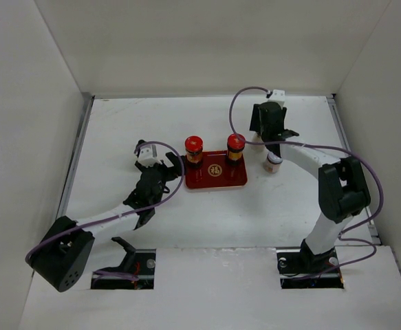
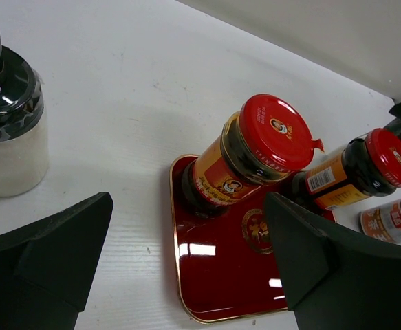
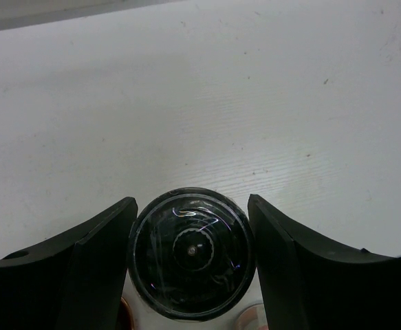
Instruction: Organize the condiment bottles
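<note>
Tray (image 1: 215, 173) lies mid-table (image 1: 117, 124). On the tray, the first bottle (image 1: 194, 148) stands at the rear left corner and the second bottle (image 1: 236, 147) at the rear right corner. Short jar (image 1: 274, 163) stands on the table just right of the tray, apart from it. Fourth bottle (image 2: 7, 130) stands on the table left of the tray. Fifth bottle (image 3: 192, 251) sits between the right claw's (image 3: 191, 203) fingers, behind and right of the tray.

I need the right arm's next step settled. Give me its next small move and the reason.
Probably lift the right gripper straight up: its jaws press both sides of the black-capped bottle, so the grasp looks made, and it is off the red tray holding two red-capped bottles.
</note>
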You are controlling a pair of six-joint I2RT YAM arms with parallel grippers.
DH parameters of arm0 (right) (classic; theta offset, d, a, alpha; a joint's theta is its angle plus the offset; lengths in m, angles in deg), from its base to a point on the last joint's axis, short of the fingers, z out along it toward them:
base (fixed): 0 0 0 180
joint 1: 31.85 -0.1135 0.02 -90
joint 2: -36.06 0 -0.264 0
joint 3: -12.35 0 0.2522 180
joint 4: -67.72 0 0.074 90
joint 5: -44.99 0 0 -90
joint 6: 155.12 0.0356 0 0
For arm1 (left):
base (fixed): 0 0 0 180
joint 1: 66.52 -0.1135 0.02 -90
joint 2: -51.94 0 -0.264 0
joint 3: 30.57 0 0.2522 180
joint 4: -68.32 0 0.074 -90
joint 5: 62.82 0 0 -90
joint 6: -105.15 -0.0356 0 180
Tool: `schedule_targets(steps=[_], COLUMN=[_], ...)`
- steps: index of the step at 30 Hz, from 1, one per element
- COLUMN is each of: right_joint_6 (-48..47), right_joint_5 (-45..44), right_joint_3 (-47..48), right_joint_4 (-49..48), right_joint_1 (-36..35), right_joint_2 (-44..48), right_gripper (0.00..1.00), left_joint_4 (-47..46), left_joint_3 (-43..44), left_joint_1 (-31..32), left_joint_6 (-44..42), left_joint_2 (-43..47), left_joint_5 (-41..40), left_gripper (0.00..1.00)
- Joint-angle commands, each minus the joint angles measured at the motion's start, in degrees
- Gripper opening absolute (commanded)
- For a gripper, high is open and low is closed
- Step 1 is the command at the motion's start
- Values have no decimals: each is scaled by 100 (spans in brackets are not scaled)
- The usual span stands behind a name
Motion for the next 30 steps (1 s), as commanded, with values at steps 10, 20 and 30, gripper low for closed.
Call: schedule_targets(steps=[10,20,30], right_joint_6=[-837,-680,-258], right_joint_5=[175,457,466], right_joint_3=[1017,1176,421], right_joint_4=[-858,-858,-919], right_joint_1=[-964,-1984,-2134], right_joint_2=[888,502,370], right_gripper=[60,60,60], left_joint_4=[-266,-301,-284], left_joint_3=[-13,-110,-101], left_joint_1=[-126,-161,-152], left_joint_6=[82,99,117], left_joint_2=[179,434,452], left_joint_5=[18,-17,36], left_gripper=[92,92,92])
